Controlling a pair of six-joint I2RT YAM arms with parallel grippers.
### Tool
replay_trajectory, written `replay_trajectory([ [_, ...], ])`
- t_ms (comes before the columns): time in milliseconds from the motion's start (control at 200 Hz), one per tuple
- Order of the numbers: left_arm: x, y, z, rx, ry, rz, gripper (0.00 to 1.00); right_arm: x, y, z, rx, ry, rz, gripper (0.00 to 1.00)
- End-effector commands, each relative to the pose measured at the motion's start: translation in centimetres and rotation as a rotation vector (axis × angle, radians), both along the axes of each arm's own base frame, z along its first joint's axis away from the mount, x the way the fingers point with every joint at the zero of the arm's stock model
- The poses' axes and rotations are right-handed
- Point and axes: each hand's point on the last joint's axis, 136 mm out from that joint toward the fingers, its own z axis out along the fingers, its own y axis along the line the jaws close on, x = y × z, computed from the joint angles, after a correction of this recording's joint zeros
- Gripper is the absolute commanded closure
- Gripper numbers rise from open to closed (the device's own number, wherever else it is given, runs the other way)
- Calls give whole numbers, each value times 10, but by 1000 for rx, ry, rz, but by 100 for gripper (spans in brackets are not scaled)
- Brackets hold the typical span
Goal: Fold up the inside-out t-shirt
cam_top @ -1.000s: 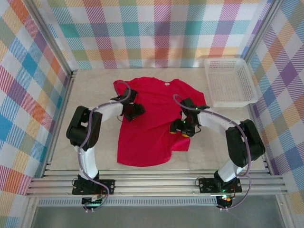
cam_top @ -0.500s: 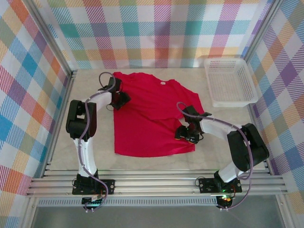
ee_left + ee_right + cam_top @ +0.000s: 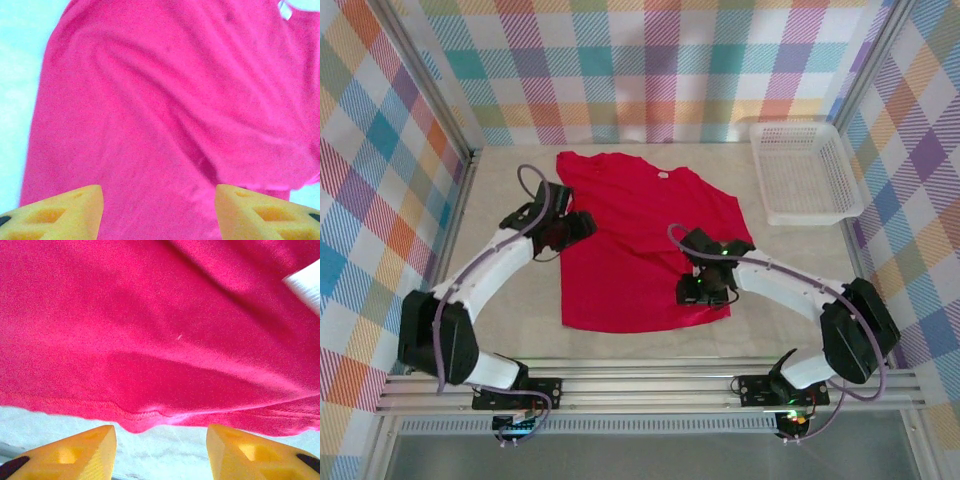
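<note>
Right gripper gapes empty, the shirt's hem lying flat just ahead of its tips. Farther out, the left gripper, also spread and empty, hovers over the shirt's side. The cloth looks soft, light and limp, so pinch the edges: hem, then shoulder.

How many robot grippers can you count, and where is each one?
2. The left gripper is at the t-shirt's left edge, just below the sleeve. The right gripper is over its lower right hem.
</note>
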Motion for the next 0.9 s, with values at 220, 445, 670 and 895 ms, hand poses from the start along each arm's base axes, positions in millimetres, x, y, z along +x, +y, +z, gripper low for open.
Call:
replay_trajectory([
  [220,-63,23,-65,53,183,16,39,-19,20,-41,-113,66,53,50],
  [445,-69,25,-60,57,176,10,40,-21,21,-63,-136,101,40,71],
  [670,-71,5,-35,13,105,-102,40,-17,26,-22,-90,57,63,100],
  [895,-84,-75,-14,-30,-39,-464,30,3,34,40,19,-51,67,100],
])
